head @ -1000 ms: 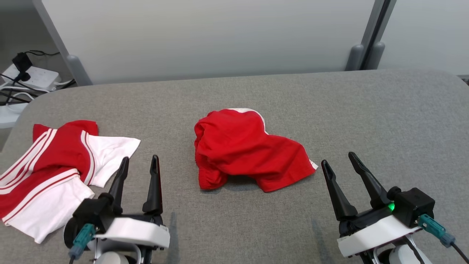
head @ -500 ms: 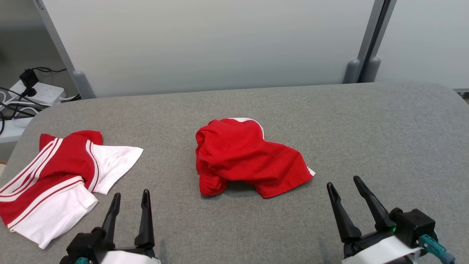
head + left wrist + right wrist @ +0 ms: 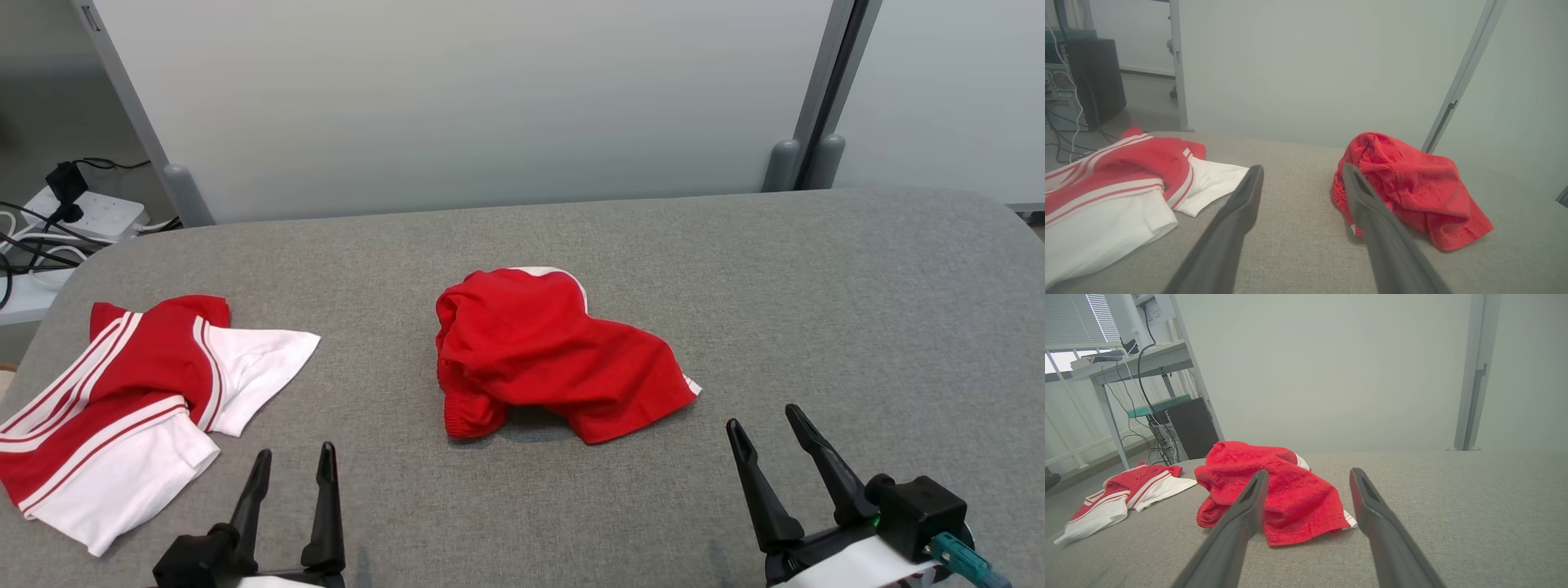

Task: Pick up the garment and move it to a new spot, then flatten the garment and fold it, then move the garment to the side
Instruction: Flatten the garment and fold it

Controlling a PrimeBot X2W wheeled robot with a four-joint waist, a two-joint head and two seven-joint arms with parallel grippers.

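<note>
A crumpled red garment [image 3: 547,351] with a thin white trim lies bunched in the middle of the grey padded table [image 3: 816,286]. It also appears in the left wrist view [image 3: 1408,188] and the right wrist view [image 3: 1278,490]. My left gripper [image 3: 295,451] stands open at the near left, short of the garment and apart from it, with nothing between its fingers [image 3: 1302,167]. At the near right my right gripper [image 3: 762,416] is open and empty too [image 3: 1309,471], a little in front of the garment's right corner.
A second garment, red and white with stripes [image 3: 122,400], lies spread at the table's left edge. A pale partition wall [image 3: 490,98] stands behind the table. A power strip with cables [image 3: 82,212] sits beyond the left corner.
The head camera has tilted, shifting the whole picture down slightly. Both grippers have drawn back toward the near edge, still open. The garments lie as before.
</note>
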